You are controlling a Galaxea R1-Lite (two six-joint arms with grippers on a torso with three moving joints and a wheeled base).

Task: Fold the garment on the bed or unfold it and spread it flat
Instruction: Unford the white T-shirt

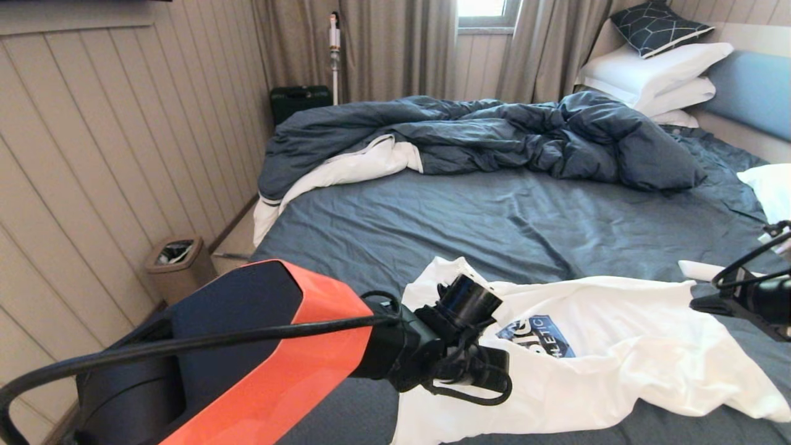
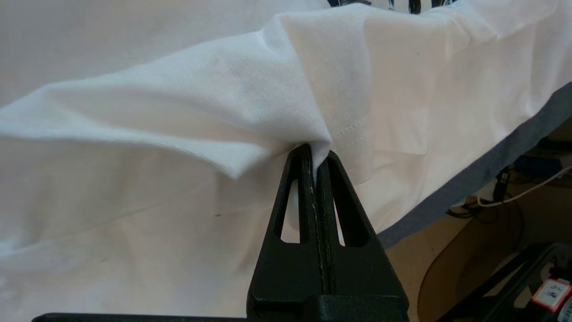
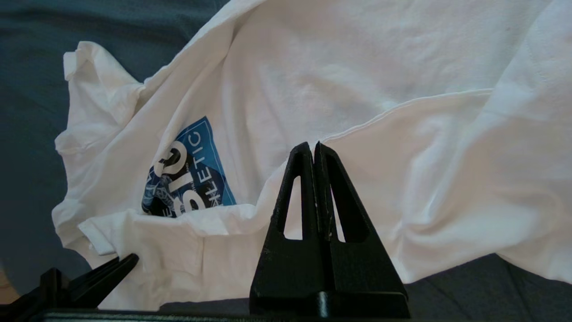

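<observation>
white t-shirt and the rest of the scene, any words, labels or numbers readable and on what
"LETIC": on the blue print of the white t-shirt, partly hidden by a fold.
Large white characters beside it: cut off, unreadable.
Red-edged label, in the left wrist view: too small to read.

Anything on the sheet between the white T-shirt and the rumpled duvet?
No. In the head view, only bare wrinkled sheet lies between the white T-shirt and the duvet.
</observation>
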